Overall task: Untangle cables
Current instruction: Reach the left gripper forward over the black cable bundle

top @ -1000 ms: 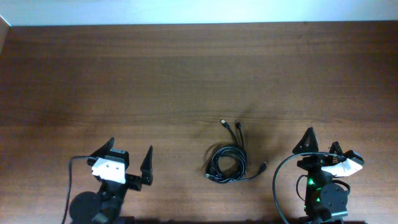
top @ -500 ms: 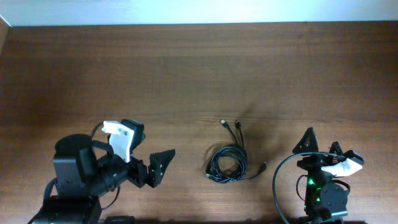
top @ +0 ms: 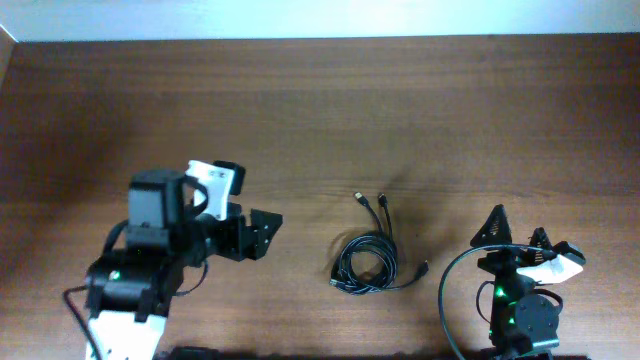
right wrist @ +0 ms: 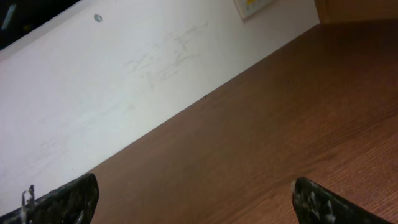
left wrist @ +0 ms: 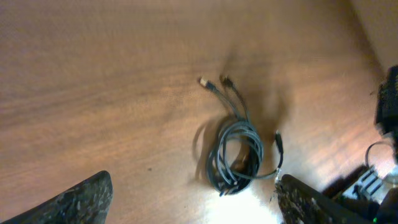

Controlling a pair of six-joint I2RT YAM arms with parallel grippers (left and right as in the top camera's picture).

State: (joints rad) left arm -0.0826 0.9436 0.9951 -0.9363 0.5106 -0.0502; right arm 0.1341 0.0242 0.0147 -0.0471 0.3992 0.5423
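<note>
The cables (top: 366, 262) lie as a loose black coil on the wooden table (top: 320, 120), right of centre near the front. Two plug ends (top: 371, 201) point away from the coil and another plug (top: 424, 269) sticks out at its right. In the left wrist view the coil (left wrist: 236, 155) lies ahead between my fingers. My left gripper (top: 262, 235) is open and empty, left of the coil and pointing toward it. My right gripper (top: 515, 235) is open and empty at the front right, apart from the cables; its wrist view shows only table and wall.
A white wall (right wrist: 124, 81) runs along the table's far edge. The right arm's base with a green light (top: 520, 315) and its thicker black wire (top: 447, 290) sit at the front right. The left arm's body (top: 140, 270) fills the front left.
My left arm has turned and moved its gripper level to the right toward the coil. The right arm and the cables have not moved.
</note>
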